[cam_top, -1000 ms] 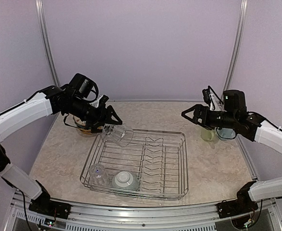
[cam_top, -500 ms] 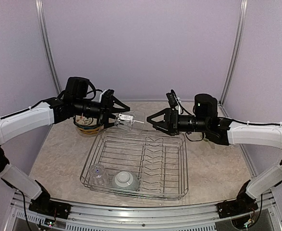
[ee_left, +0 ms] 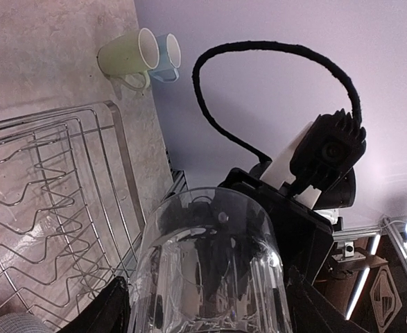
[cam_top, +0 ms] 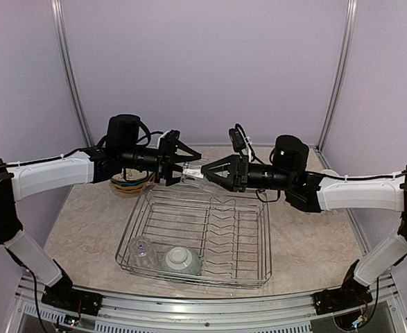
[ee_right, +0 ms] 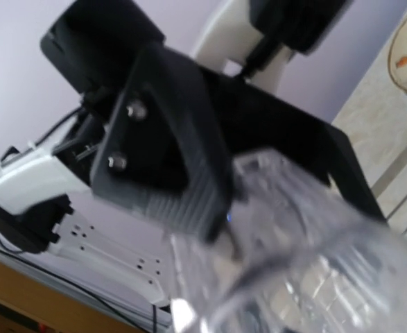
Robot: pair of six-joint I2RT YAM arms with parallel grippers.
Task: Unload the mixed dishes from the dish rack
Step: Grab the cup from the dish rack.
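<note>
While our left hand clamps a clear ribbed glass, our right hand flanks its far end; we cannot tell if it grips. Should the left release early, the glass could fall onto the silver wire dish rack beneath both hands.

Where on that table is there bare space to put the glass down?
Bare table lies right of the rack, nearer than the mugs, and left of it, nearer than the plates. Crowded: over the rack's far edge, where the left gripper and right gripper meet at the glass.
</note>
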